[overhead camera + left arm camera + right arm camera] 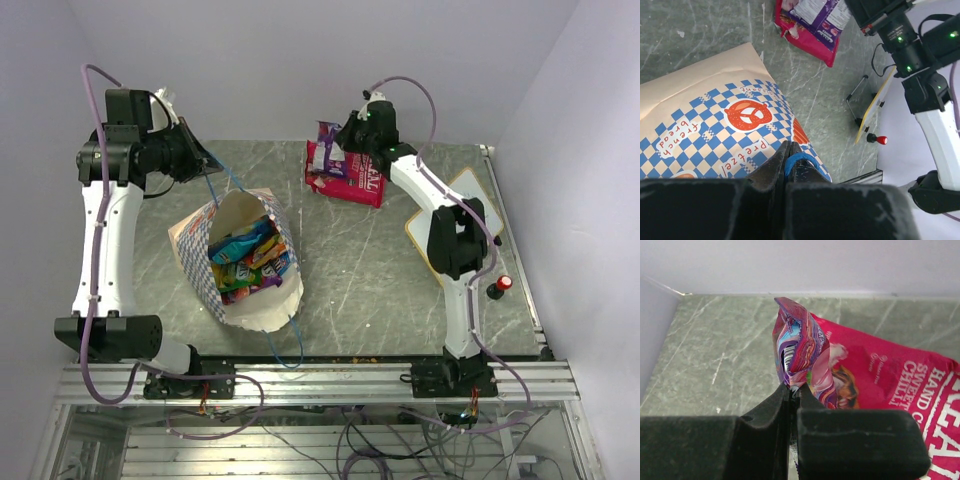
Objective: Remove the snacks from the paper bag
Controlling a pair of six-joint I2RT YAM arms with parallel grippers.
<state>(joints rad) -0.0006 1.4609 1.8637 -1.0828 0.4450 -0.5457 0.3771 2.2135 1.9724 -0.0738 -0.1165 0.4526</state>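
The cream paper bag point(240, 215) with a blue checkered band stands at the table's middle left, mouth up toward the camera, with several colourful snack packets point(248, 258) inside. My left gripper point(203, 160) is shut on the bag's blue cord handle point(799, 158), above the bag's printed side point(715, 120). My right gripper point(345, 140) is shut on a purple packet point(802, 347) and holds it over the crimson bag point(352, 180) at the far middle. The crimson bag also shows in the right wrist view point(890, 375).
A small whiteboard point(470, 205) lies at the right under the right arm. A red knob point(500, 284) stands near the right edge. The back wall is close behind the crimson bag. Bare table lies between the paper bag and the right arm.
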